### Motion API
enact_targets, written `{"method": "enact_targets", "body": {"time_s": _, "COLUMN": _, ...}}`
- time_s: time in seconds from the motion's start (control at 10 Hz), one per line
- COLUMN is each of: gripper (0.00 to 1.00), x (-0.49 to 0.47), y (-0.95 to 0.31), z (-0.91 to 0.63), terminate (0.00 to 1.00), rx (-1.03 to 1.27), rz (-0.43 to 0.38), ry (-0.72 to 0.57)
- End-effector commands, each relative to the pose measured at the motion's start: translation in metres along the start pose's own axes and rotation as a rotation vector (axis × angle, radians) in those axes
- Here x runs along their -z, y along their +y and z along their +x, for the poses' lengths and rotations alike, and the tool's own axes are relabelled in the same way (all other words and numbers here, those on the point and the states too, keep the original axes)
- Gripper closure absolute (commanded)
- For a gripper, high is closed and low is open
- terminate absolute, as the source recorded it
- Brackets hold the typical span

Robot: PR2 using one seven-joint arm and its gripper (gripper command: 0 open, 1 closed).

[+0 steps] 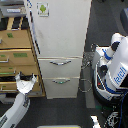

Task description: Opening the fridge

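Fridge [60, 35]: tall, white, standing at centre of the scene and reaching to 12 o'clock. Upper door large and shut, with a green-and-white sticker [43, 9] near its top corner toward 11 o'clock. Below it, two drawers, each with a curved silver handle: upper handle [61, 63], lower handle [61, 81]. Both drawers sit flush.

Cabinet [17, 55]: wooden, several drawers, touching the fridge's side toward 9 o'clock. Small green marks show on some drawer fronts; too blurred to read.

Arm [15, 110]: white and grey, rising from 7 o'clock.

Pincer [26, 79]: at the arm's tip, in front of the cabinet's lower drawers, just beside the fridge's lower corner. Its two fingers stand spread with a clear gap between them, nothing in the gap. Whether it touches the cabinet cannot be told.

Robot body [114, 65]: white and blue, at 3 o'clock, near the fridge but apart from it, with a thin pale cable looped on the floor between.

Floor [60, 112]: dark grey.
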Motion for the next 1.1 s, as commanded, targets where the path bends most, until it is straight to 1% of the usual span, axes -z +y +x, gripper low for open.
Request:
{"method": "enact_targets", "body": {"time_s": 0.1, "gripper": 0.00, "x": -0.060, "y": 0.056, "z": 0.087, "terminate": 0.00, "rx": -0.107, "rz": 0.077, "ry": 0.017}}
{"method": "enact_targets", "body": {"time_s": 0.3, "gripper": 0.00, "x": -0.064, "y": 0.048, "z": 0.101, "terminate": 0.00, "rx": -0.091, "rz": 0.081, "ry": 0.016}}
{"method": "enact_targets", "body": {"time_s": 0.7, "gripper": 0.00, "x": -0.067, "y": 0.021, "z": 0.146, "terminate": 0.00, "rx": -0.047, "rz": 0.059, "ry": 0.052}}
{"method": "enact_targets", "body": {"time_s": 1.1, "gripper": 0.00, "x": -0.076, "y": 0.008, "z": 0.176, "terminate": 0.00, "rx": -0.026, "rz": 0.036, "ry": 0.054}}
